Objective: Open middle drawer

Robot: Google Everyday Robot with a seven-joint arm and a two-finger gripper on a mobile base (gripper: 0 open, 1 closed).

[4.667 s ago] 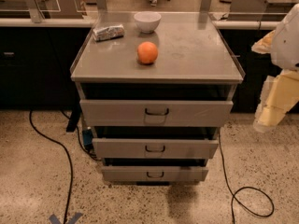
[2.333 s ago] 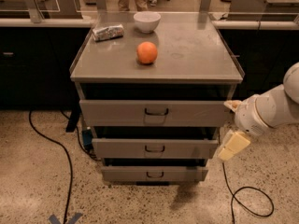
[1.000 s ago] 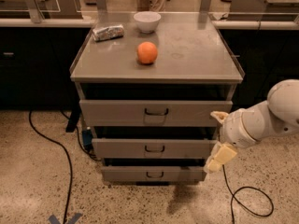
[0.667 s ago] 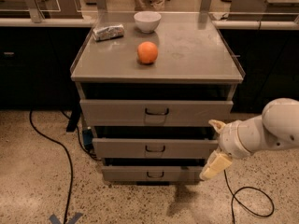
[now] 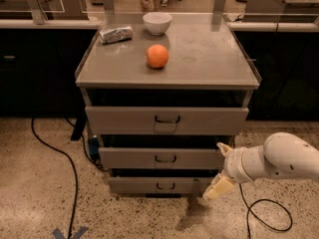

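Observation:
The middle drawer [image 5: 162, 158] is the grey front between the taller top drawer [image 5: 167, 120] and the narrow bottom drawer [image 5: 159, 185] of a grey metal cabinet. Its small dark loop handle [image 5: 165, 158] sits at the centre. I cannot see any of the tray inside it. My gripper [image 5: 221, 168], on a white arm coming in from the right, is at the right end of the middle drawer's front, well right of the handle. Its two cream fingers are spread, one [image 5: 224, 148] level with the drawer and one [image 5: 219, 187] lower, and hold nothing.
On the cabinet top [image 5: 209, 54] are an orange [image 5: 157, 56], a white bowl [image 5: 157, 22] and a foil packet [image 5: 115, 34]. Black cables lie on the speckled floor at the left [image 5: 75, 173] and right [image 5: 269, 218]. Dark counters flank the cabinet.
My arm has come down and leftward from the right side, bringing the gripper to the right end of the middle drawer front. The drawers have not moved.

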